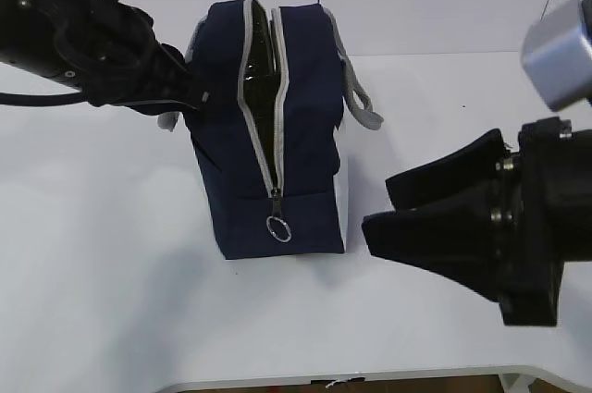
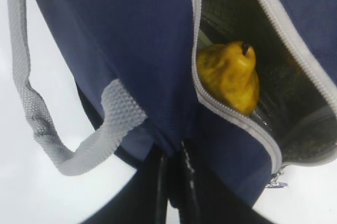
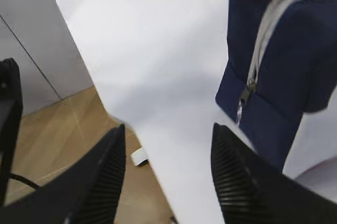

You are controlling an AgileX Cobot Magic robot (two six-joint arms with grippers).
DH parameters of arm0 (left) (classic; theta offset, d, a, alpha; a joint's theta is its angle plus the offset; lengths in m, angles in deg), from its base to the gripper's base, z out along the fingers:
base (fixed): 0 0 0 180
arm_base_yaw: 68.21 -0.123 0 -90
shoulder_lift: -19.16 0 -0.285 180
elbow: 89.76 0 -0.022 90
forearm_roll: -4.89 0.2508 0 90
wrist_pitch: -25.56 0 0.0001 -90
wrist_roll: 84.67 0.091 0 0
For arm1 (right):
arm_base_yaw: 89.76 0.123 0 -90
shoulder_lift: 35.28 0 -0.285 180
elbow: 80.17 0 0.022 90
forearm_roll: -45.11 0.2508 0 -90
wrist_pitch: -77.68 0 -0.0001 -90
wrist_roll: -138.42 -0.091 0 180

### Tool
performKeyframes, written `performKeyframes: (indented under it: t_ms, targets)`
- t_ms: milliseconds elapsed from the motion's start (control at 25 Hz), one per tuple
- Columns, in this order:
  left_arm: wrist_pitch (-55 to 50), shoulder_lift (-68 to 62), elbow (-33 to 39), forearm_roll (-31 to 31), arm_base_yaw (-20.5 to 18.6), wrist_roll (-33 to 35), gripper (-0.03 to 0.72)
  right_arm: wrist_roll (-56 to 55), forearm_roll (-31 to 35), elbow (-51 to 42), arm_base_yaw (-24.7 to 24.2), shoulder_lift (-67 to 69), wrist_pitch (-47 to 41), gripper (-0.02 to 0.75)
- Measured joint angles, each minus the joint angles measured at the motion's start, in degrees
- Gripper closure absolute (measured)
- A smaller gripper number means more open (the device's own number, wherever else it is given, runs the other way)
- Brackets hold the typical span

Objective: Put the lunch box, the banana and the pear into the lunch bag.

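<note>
On our left, the left gripper (image 2: 174, 182) is closed tight — pinched on the navy fabric of the lunch bag (image 1: 277, 134), just below its grey handle (image 2: 79, 145). The bag stands upright well short of the bench's (image 1: 111, 273) far edge, about midway along it, zipper (image 1: 273, 116) parted, ring pull (image 1: 278, 228) hanging low. Inside, against the foil lining, we see the pear (image 2: 229, 76), stem up. To our right, the right gripper (image 3: 166, 176) hovers half open, holding nothing — above the bench's front edge.
</note>
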Motion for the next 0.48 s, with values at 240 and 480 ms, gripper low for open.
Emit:
performKeyframes:
  t_ms: [240,480]
  targets:
    - [0.00,0.00,0.00,0.00,0.00,0.00,0.699,19.93,8.13,-1.77,0.00,0.82,-0.55,0.305]
    - [0.10,0.00,0.00,0.00,0.00,0.00,0.700,30.74,9.53,-1.77,0.00,9.35,-4.25,0.305]
